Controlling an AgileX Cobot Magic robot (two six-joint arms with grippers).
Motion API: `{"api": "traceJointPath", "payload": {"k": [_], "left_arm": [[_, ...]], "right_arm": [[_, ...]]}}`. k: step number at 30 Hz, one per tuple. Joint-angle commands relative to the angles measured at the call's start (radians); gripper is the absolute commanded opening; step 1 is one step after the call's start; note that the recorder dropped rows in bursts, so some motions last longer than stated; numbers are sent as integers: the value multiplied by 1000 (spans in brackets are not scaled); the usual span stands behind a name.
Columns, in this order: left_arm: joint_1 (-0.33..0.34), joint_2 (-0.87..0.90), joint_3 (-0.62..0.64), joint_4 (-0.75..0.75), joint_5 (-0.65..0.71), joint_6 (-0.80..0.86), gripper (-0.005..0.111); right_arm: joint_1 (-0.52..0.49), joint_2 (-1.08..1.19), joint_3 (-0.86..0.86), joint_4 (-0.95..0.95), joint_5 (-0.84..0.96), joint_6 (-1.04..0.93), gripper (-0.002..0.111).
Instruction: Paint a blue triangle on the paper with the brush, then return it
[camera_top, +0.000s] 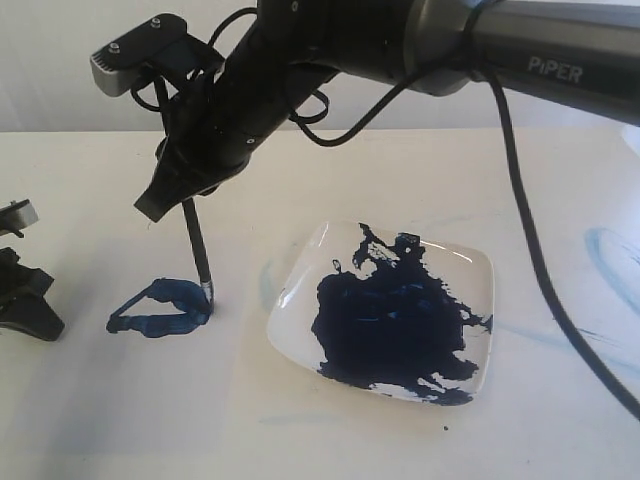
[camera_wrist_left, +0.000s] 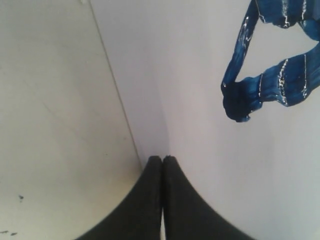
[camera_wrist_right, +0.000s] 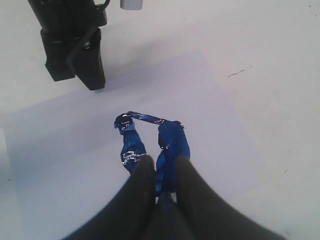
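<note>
R arm (camera_top: 420, 40) stretched across from upper right, R gripper (camera_top: 172, 200) clamped on brush (camera_top: 197, 245), handle near upright. Tip's down on the right corner of the triangle (camera_top: 158, 311), wet blue. Dish (camera_top: 292, 305) off to its right, big dark paint pool (camera_top: 390, 325) inside. L gripper (camera_top: 25, 295) low at left edge, well apart.

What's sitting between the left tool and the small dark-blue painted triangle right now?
Nothing: only bare pale white paper separates the shut left tool from the dark-blue painted triangle, as the left wrist view shows.
</note>
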Motion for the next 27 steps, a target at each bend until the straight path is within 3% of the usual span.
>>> {"api": "traceJointPath", "payload": {"k": [1, 16, 27], "left_arm": [[2, -10, -2, -11, 22, 0, 0], [2, -30, -19, -11, 18, 0, 0], [25, -289, -35, -59, -24, -2, 0]], "right_arm": [[-12, -28, 4, -11, 13, 7, 0], [-33, -183, 5, -40, 17, 34, 0], [-145, -372, 215, -35, -102, 105, 0]]}}
